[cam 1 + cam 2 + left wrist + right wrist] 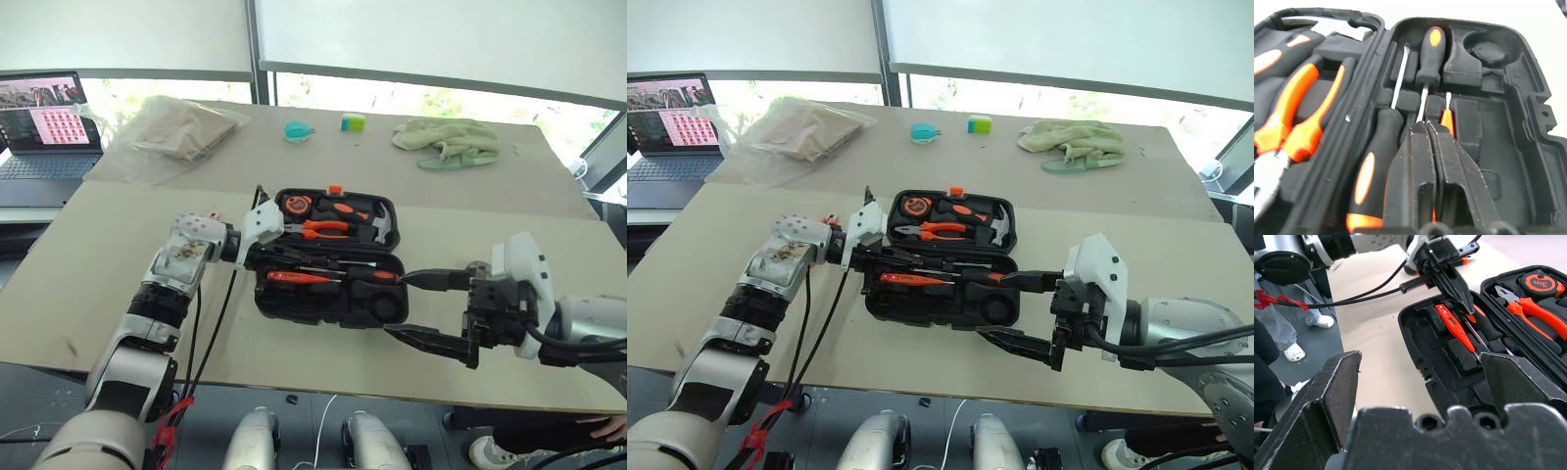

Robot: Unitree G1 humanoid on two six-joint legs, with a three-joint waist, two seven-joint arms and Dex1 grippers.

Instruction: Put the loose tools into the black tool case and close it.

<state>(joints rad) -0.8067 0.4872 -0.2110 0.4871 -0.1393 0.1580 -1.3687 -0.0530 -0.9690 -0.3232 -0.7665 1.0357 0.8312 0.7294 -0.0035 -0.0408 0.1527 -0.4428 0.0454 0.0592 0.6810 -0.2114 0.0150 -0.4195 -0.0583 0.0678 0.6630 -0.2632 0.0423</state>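
Black tool case [328,294] open, centre frame. I see left gripper [1431,132] pinched together over slim orange screwdriver [1455,327], holding nothing; right gripper [423,307] spread wide, lower right. Risk: unseated screwdriver blocks lid closing

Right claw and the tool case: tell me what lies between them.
Nothing. In the left eye view, bare table separates the open right claw from the tool case; its upper finger nearly reaches the case's edge.

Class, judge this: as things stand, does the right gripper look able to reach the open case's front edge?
Probably yes. The right gripper hangs open just beside the case, at its front right corner, with bare table between them and nothing in the way.
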